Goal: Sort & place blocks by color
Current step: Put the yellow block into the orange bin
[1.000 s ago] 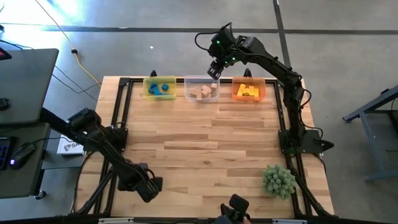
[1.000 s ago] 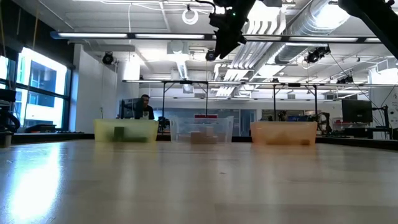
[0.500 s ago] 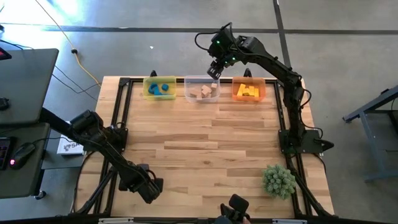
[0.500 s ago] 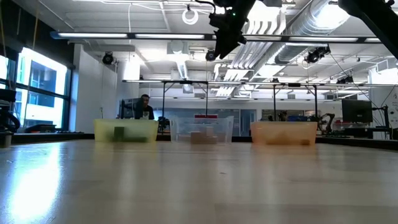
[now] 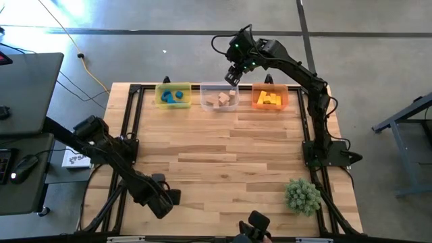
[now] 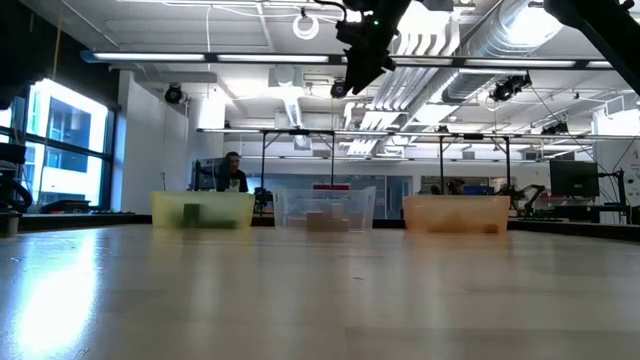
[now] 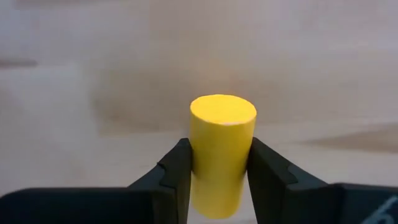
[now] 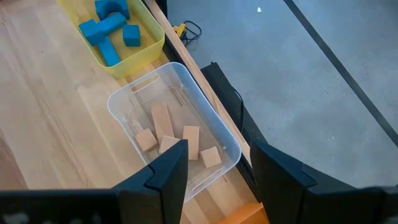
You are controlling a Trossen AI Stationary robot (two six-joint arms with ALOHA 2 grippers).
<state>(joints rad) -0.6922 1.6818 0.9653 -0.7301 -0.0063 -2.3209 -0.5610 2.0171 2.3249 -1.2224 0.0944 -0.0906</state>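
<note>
Yellow cylinder block (image 7: 221, 149) stands lengthwise between left gripper (image 7: 219, 180) fingers

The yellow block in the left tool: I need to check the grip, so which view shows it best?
The left wrist view: the yellow block fills the frame between the left tool's fingers. The high view shows only that tool, not the block; the low and right wrist views miss it.

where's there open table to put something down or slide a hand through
The broad wooden tabletop is bare from the bin row down to the near edge. Crowded spots: the far edge, where the yellow plastic bin, clear plastic bin and orange plastic bin sit side by side under the right gripper; the spiky green plant ball; the left gripper.
</note>
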